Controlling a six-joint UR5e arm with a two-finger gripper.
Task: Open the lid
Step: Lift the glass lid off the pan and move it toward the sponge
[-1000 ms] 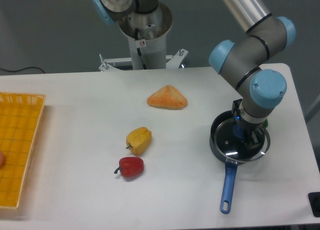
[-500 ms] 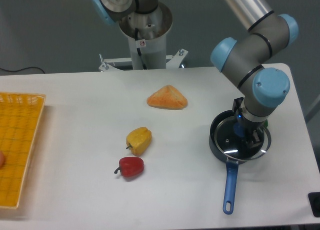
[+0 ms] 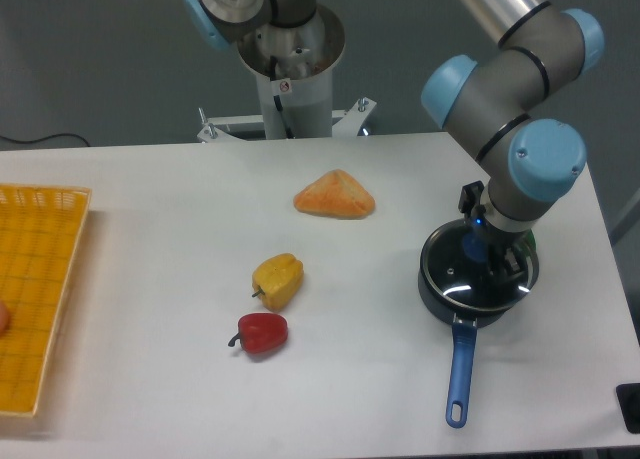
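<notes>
The dark saucepan (image 3: 437, 301) stands at the right of the white table, its long blue handle (image 3: 459, 369) pointing toward the front edge. The round glass lid (image 3: 452, 274) with its thin metal rim sits over the pan's mouth, slightly raised and skewed to the right. My gripper (image 3: 487, 259) reaches straight down onto the lid's middle and is shut on the blue knob, which the fingers mostly hide.
A red pepper (image 3: 263, 333) and a yellow pepper (image 3: 278, 281) lie left of the pan. An orange triangular piece (image 3: 335, 195) lies farther back. A yellow basket (image 3: 35, 297) stands at the left edge. Something green (image 3: 528, 245) peeks out behind the pan.
The wrist has risen a little. The lid has moved with it, and the pan handle has swung slightly.
</notes>
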